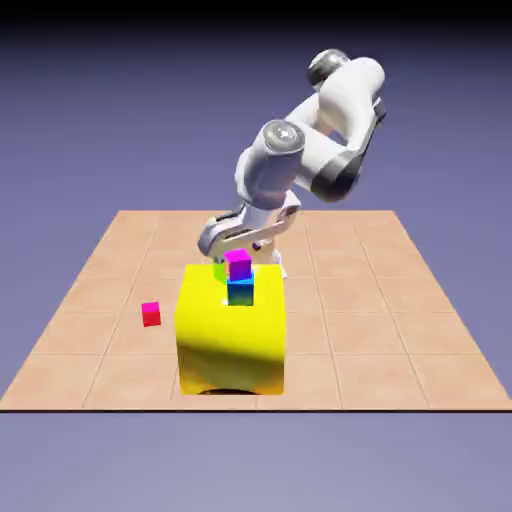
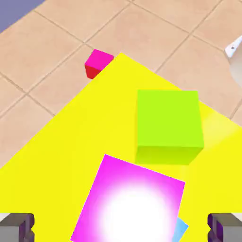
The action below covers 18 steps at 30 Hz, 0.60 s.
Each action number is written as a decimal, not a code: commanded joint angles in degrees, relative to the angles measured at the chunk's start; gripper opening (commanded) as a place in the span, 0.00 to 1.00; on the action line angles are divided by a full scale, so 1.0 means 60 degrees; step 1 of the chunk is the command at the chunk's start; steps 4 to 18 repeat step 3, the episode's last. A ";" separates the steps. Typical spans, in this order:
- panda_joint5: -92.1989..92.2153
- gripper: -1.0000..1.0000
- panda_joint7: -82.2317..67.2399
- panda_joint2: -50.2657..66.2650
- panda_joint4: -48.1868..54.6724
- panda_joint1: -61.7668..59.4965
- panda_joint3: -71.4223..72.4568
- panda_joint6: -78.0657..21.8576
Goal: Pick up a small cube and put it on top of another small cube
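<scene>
The small magenta-purple cube (image 1: 238,264) rests on top of the small blue cube (image 1: 240,293), and both stand on the big yellow block (image 1: 230,345). My gripper (image 1: 238,250) hangs just above the magenta cube, open. In the hand view the magenta cube (image 2: 130,203) fills the lower middle. The grey fingertips (image 2: 16,227) sit far out to either side, with yellow showing between them and the cube. Only a pale blue corner of the blue cube (image 2: 180,230) peeks out beneath it.
A lime-green cube (image 2: 168,125) sits on the yellow block (image 2: 61,156) just beyond the stack. A small red-pink cube (image 1: 151,314) lies on the tiled table (image 1: 400,300) at the exterior view's left of the block, and it also shows as the red-pink cube (image 2: 98,63) in the hand view.
</scene>
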 commanded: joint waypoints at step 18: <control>0.0543 1.00 -0.0556 -0.0796 0.0407 -0.0240 -0.0252 -0.0644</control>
